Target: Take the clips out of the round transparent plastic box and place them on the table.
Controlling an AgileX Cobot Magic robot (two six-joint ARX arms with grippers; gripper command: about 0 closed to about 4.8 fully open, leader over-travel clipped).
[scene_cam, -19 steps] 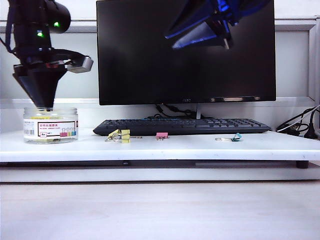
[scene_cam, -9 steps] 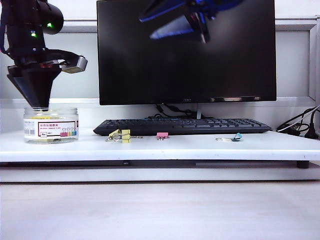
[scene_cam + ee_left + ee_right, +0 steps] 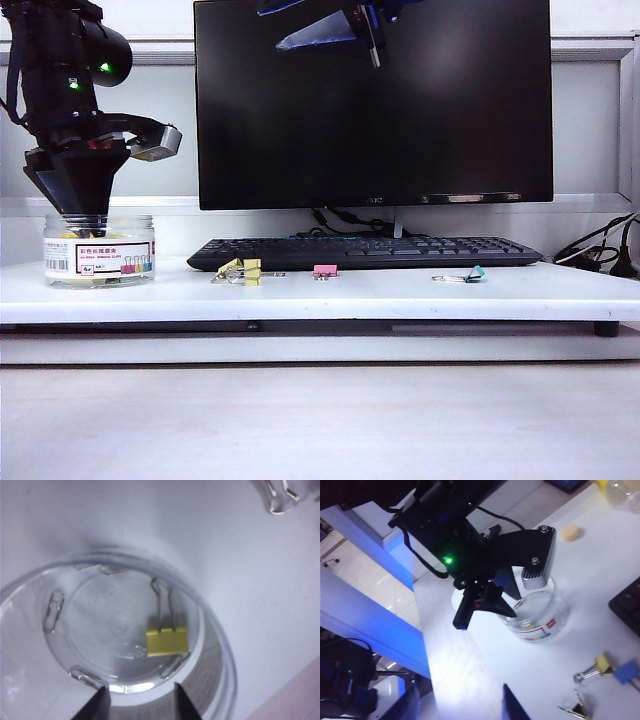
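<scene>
The round transparent plastic box (image 3: 98, 251) stands open at the left end of the white table (image 3: 400, 295). One yellow clip (image 3: 167, 641) lies on its clear bottom, handles sticking out. My left gripper (image 3: 84, 212) points straight down at the box's mouth. Its jaws (image 3: 140, 696) are open above the box's inner rim, short of the clip, with nothing between them. Two yellow clips (image 3: 240, 270) lie on the table before the keyboard. High up in front of the monitor, my right gripper (image 3: 325, 25) is open and empty (image 3: 462, 702); its view shows the box (image 3: 540, 615) under the left arm.
A black keyboard (image 3: 365, 252) and monitor (image 3: 372, 100) stand behind the clips. A pink clip (image 3: 323, 271) and a teal clip (image 3: 470, 274) lie on the table further right. Silver paper clips (image 3: 52, 611) lie in the box. Cables (image 3: 600, 255) trail at the far right.
My right gripper has swung left and slightly up across the monitor with its jaws spreading wider. The left gripper stays over the box, almost unmoved.
</scene>
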